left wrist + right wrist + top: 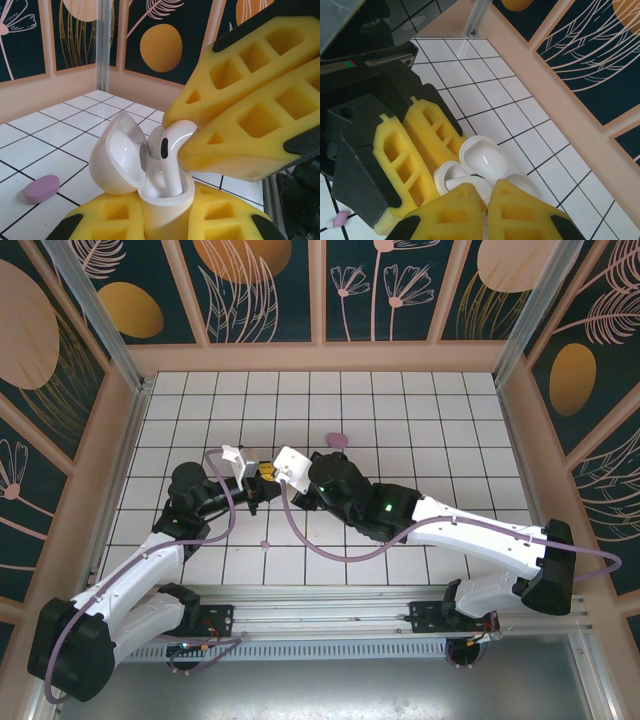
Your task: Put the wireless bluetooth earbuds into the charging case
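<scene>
A white charging case (167,215) stands upright with its lid (117,160) swung open to the left, and my left gripper (167,222) is shut on its body. My right gripper (182,136) is shut on the head of a white earbud (172,165), whose stem reaches down into the case's well. Behind that earbud a second white rounded shape (154,137) sits in the case; I cannot tell what it is. In the right wrist view the earbud (465,184) lies between my right gripper (487,200) and the open lid (485,161). From above, the left gripper (258,480) and right gripper (274,472) meet mid-table.
A pink oval piece (338,441) lies on the white tiled table beyond the grippers, and a smaller pink bit (265,544) lies nearer the bases. Wooden walls with dark leaf panels close off the back and both sides.
</scene>
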Action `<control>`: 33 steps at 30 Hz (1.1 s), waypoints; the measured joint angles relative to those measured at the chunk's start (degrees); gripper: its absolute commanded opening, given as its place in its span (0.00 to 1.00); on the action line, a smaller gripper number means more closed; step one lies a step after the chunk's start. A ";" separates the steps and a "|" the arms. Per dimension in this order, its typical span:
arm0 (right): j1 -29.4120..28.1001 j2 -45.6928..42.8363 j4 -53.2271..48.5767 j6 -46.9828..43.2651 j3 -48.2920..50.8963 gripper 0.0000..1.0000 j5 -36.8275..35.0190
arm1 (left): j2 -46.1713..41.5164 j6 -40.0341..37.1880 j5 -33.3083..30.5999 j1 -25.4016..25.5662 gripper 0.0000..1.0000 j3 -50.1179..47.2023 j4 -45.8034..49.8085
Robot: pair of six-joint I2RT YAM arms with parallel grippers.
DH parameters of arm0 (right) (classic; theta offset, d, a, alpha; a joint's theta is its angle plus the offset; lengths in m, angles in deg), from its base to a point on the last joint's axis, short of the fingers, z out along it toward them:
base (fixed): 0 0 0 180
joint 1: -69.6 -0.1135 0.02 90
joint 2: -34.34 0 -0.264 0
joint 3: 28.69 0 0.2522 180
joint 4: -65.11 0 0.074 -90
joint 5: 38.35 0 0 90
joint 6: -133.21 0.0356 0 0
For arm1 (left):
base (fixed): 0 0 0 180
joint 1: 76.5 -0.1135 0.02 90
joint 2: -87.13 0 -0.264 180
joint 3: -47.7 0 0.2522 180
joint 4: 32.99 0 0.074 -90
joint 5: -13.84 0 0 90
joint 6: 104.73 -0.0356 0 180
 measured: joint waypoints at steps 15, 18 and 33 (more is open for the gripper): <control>0.00 -0.81 1.68 -0.42 1.14 0.05 0.28 | 0.00 0.37 0.02 0.02 0.00 -0.04 -0.83; 0.00 -0.79 1.60 -1.38 1.14 0.05 0.20 | 0.00 0.37 0.02 0.02 0.00 -0.17 -0.85; -0.76 2.21 1.42 -7.28 -0.52 0.05 -2.82 | 0.07 0.35 -1.31 -0.09 0.00 -0.48 0.09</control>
